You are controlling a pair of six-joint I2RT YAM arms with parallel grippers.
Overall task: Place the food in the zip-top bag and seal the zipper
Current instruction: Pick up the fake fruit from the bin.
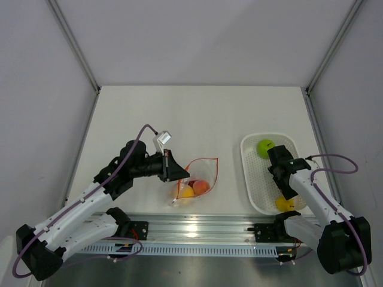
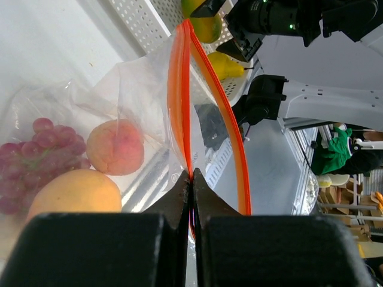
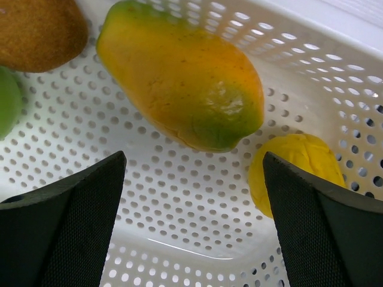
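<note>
- Pinching one end of the zipper [image 2: 179, 89], the left tool [image 2: 191, 177] is clamped on the orange-red strip and holds the mouth of the zip-top bag [image 1: 196, 176] up and apart. The bag lies on the tabletop [image 1: 179, 113], low in the centre of the top view.
- The bag is thin, limp film. It looks very light and slippery and would crumple, so the stiffer zipper strip seems the only sound place to hold it.
- Inside the bag are a red grape cluster [image 2: 27, 161], a peach-coloured round fruit [image 2: 115, 146] and a yellow-orange fruit [image 2: 72, 194].
- The right tool [image 3: 192, 158] is spread wide and holds nothing. It hangs over the white tray [image 1: 254, 194] at the right of the top view, above an oval yellow-green fruit [image 3: 185, 89], with a small yellow fruit [image 3: 299, 170] just beside that.
- The tray fruits look like hard, smooth, light toys, and their rounded skins could slip out of a pinch. The oval one is probably best taken across its narrow middle, one finger on each flank.
</note>
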